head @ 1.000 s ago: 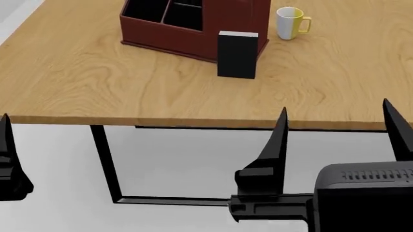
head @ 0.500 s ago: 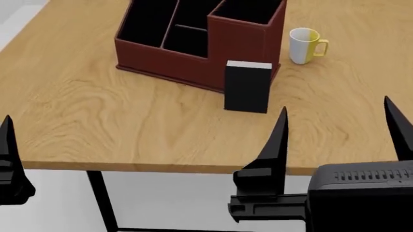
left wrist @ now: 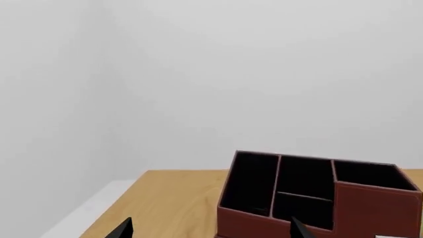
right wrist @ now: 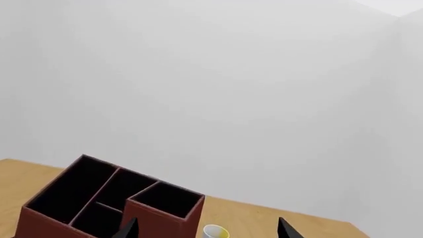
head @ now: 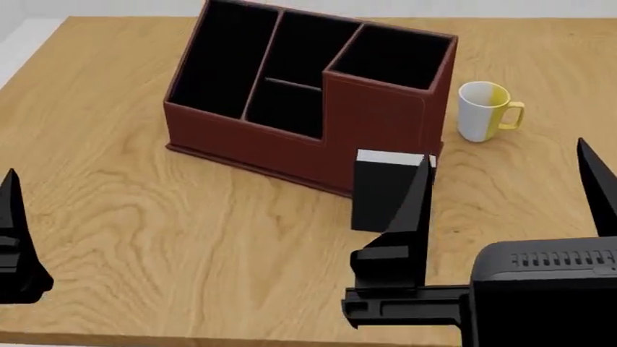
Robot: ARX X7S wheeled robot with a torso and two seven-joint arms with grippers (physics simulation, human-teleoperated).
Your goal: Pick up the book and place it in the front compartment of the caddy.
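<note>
The black book (head: 378,189) with its white page edge up stands upright on the wooden table (head: 144,238), right in front of the caddy's tall section. The red-brown caddy (head: 251,148), black inside, has all its compartments empty; it also shows in the left wrist view (left wrist: 370,208) and the right wrist view (right wrist: 39,220). My right gripper (head: 506,191) is open and empty, near the table's front edge, and its left finger (head: 415,210) covers part of the book. My left gripper (left wrist: 211,230) is open and empty; only one finger (head: 11,217) shows at the head view's left edge.
A white-and-yellow mug (head: 487,112) stands to the right of the caddy and shows in the right wrist view (right wrist: 215,231) too. White walls rise behind the table. The table's left edge is at the far left.
The head view has shifted: the caddy, book and mug now sit lower and closer in the picture, and the table's front edge has dropped to the very bottom of the view. Both grippers stay open.
</note>
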